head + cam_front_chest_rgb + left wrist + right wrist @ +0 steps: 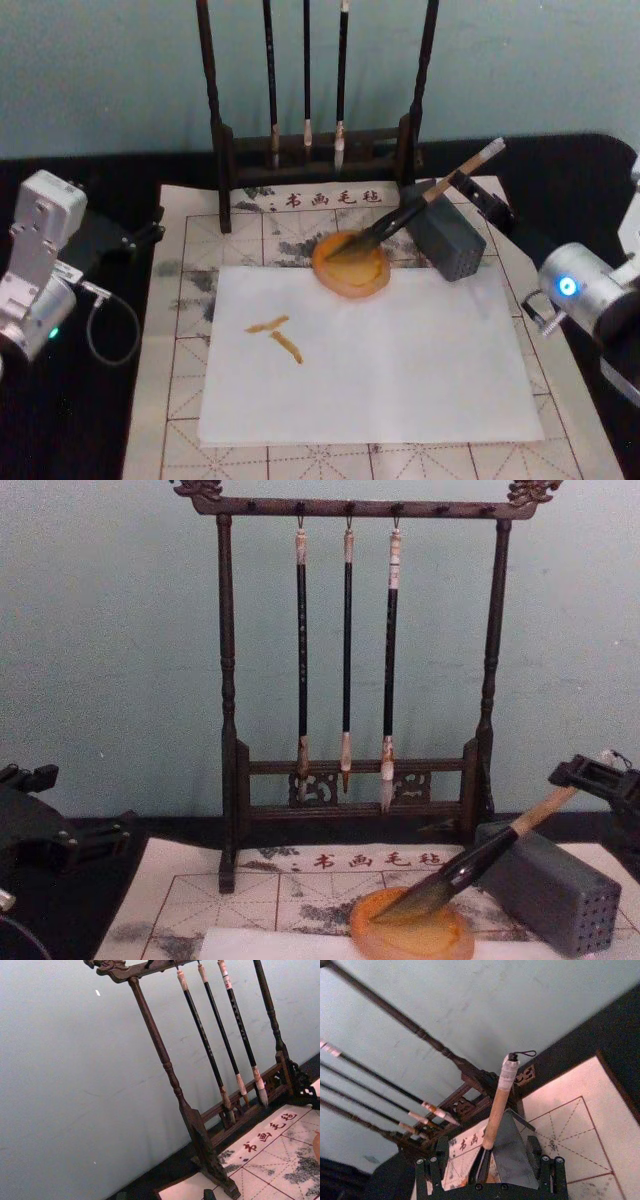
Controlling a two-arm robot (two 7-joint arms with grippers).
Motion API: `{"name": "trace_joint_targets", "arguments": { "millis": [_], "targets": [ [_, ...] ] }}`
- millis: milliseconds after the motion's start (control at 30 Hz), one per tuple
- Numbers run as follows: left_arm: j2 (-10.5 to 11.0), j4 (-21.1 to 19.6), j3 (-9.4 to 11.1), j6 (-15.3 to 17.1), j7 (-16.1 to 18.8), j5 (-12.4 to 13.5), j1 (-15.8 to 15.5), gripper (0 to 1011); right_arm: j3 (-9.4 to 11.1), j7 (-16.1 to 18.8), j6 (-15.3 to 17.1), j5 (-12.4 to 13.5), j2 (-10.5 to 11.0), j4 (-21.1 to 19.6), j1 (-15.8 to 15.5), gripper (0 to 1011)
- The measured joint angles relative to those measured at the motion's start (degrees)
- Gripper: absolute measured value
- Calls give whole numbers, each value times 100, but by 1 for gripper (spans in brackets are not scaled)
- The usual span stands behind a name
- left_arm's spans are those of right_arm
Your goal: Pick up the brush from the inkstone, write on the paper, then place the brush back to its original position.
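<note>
Right gripper (470, 187): jaws open around the upper handle of the brush (425, 200) | Brush: leaning (tip down) in the inkstone (351, 264), right of centre, far side | Left gripper (140, 237): sitting idle at left, jaw state indeterminable.

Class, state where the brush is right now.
The brush leans in the head view's centre-right, tip in the inkstone, handle across the grey block, at the right gripper.
</note>
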Motion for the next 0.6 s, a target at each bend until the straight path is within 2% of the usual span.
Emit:
{"name": "trace_joint_targets", "arguments": {
  "millis": [67,100,133,200,233,267,300,400,433,500,533,600],
  "targets": [
    [0,0,0,0,0,0,0,1001,-45,193,-272,-357,193,-240,-239,1002],
    [0,0,0,0,0,0,0,1001,-45,193,-272,-357,193,-240,-239,1002],
    [0,0,0,0,0,0,0,1001,-81,287,-452,-634,273,-336,-342,1003],
    [0,0,0,0,0,0,0,1001,-128,354,-622,-906,345,-406,-432,1002],
    [0,0,0,0,0,0,0,1001,-192,397,-817,-1235,400,-446,-491,1003],
    [0,0,0,0,0,0,0,1001,-231,411,-917,-1414,426,-457,-516,1002],
    [0,0,0,0,0,0,0,1001,-307,418,-1087,-1736,465,-462,-545,1003],
    [0,0,0,0,0,0,0,1001,-433,398,-1318,-2239,515,-462,-573,1003],
    [0,0,0,0,0,0,0,1001,-508,349,-1457,-2582,541,-460,-579,1002],
    [0,0,0,0,0,0,0,1001,-590,278,-1582,-2919,565,-451,-583,1002],
    [0,0,0,0,0,0,0,1001,-669,199,-1690,-3241,584,-433,-583,1003],
    [0,0,0,0,0,0,0,1001,-725,114,-1783,-3535,591,-413,-580,1002]
  ]
}}
